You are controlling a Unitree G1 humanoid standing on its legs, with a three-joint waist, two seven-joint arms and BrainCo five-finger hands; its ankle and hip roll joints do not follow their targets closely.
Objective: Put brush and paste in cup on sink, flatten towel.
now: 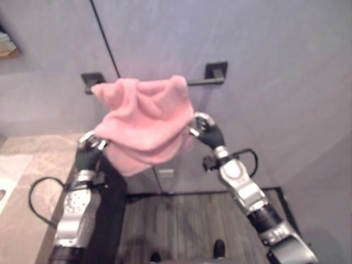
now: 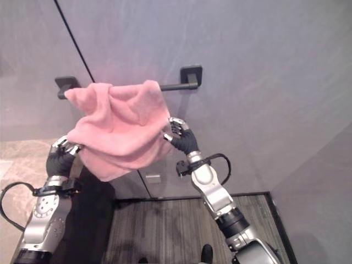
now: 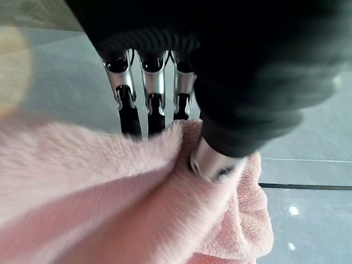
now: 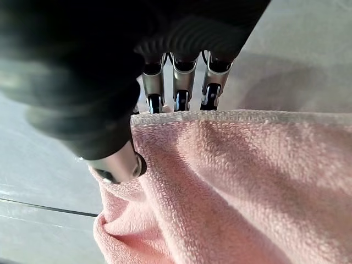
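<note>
- The pink towel (image 1: 144, 118) hangs bunched over the black towel bar (image 1: 206, 81) on the grey wall (image 1: 275, 66), within the robot's reach. It covers the left and middle part of the bar, and the right end of the bar with its square mount shows bare.
- The towel is not flat: it sags in folds and creases, with its lower part gathered into a rounded bulge that hangs toward the left.
- The left robot hand (image 1: 88, 151) is at the towel's lower left edge. In the left wrist view its fingers (image 3: 130, 113) lie behind the cloth and its thumb (image 3: 212, 159) presses on the front, so it is pinching the towel.
- The right robot hand (image 2: 179, 137) is at the towel's right edge, just below the bar. In the right wrist view its fingers (image 4: 181, 93) reach over the hemmed edge and its thumb (image 4: 118, 165) presses the cloth from the other side, so it too is grasping the towel.
- A thin dark seam (image 1: 104, 38) runs up the wall from behind the towel.
- A beige stone worktop (image 1: 33, 165) lies at the left, with a white sink (image 1: 8, 176) edge at its left side.
- A dark wood-plank floor (image 1: 181, 220) lies below, near the robot.
</note>
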